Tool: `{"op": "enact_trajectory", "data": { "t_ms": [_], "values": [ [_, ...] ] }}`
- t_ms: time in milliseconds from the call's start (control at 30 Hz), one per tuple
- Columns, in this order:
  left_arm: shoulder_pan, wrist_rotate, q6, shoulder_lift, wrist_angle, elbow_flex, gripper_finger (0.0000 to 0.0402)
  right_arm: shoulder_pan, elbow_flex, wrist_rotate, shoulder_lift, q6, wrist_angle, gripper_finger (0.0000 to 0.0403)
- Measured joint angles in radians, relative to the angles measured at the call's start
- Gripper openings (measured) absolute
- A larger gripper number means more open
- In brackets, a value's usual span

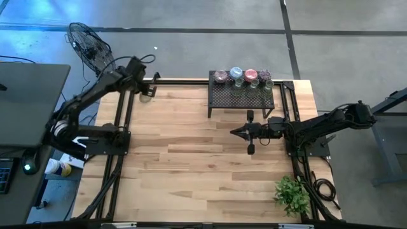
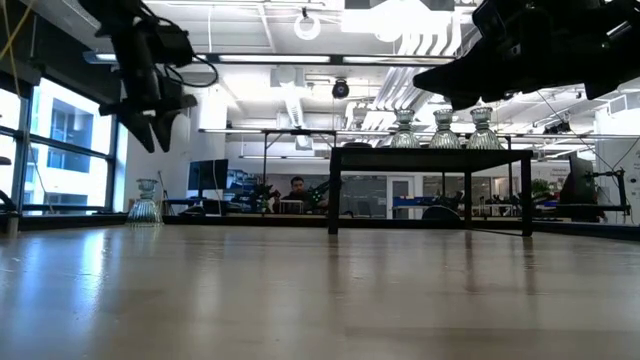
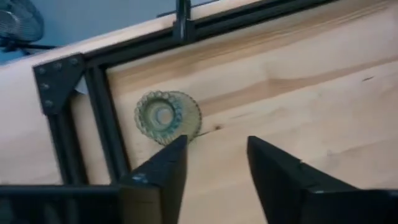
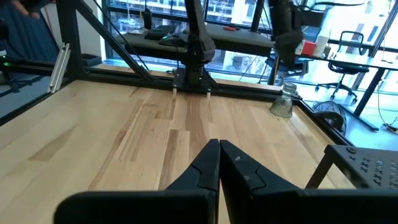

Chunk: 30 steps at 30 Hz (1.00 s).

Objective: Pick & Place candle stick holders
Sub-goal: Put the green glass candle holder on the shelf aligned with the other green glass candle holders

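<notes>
A small greenish glass candle stick holder (image 3: pixel 166 117) stands on its base on the wooden table, in the far left corner beside the black frame rail (image 1: pixel 146 97). My left gripper (image 3: pixel 217 142) hangs open well above it (image 2: pixel 155 135), pointing steeply down, with nothing between its fingers. Three more holders (image 1: pixel 243 76) stand in a row on a black mesh stand (image 1: pixel 241 98) at the far right. My right gripper (image 1: pixel 234 131) waits shut and level in front of that stand.
A black frame rail (image 3: pixel 99 118) runs round the table's edges. A green leafy plant (image 1: pixel 292 194) sits at the near right corner, and a fan (image 1: pixel 89 44) stands beyond the far left corner. A person (image 2: pixel 295 188) sits far behind the table.
</notes>
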Motion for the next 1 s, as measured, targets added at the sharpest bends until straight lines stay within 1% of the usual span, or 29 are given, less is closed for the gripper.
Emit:
{"op": "enact_trajectory", "data": {
  "t_ms": [200, 367, 433, 500, 667, 1000],
  "values": [
    [0.004, -0.062, 0.016, 0.178, -0.118, 0.112, 0.0225, 0.0, 0.0, -0.001, 0.0, -0.007, 0.005, 0.0002],
    [0.004, -0.142, 0.016, 0.285, -0.143, 0.15, 0.0257, 0.0, 0.0, -0.005, 0.0, -0.007, 0.005, 0.0001],
    [0.005, -0.152, 0.031, 0.313, -0.137, 0.156, 0.0263, 0.0, 0.0, -0.007, 0.0, -0.007, 0.005, 0.0002],
    [0.004, -0.184, 0.041, 0.34, -0.129, 0.156, 0.0266, 0.0, 0.0, -0.007, 0.0, -0.007, 0.005, 0.0001],
    [0.036, -0.189, 0.05, 0.388, -0.121, 0.156, 0.0266, 0.0, 0.0, -0.008, 0.0, -0.007, 0.005, 0.0002],
    [0.036, -0.199, 0.042, 0.394, -0.107, 0.153, 0.0266, 0.0, 0.0, -0.006, 0.0, -0.007, 0.003, 0.0001]
  ]
}}
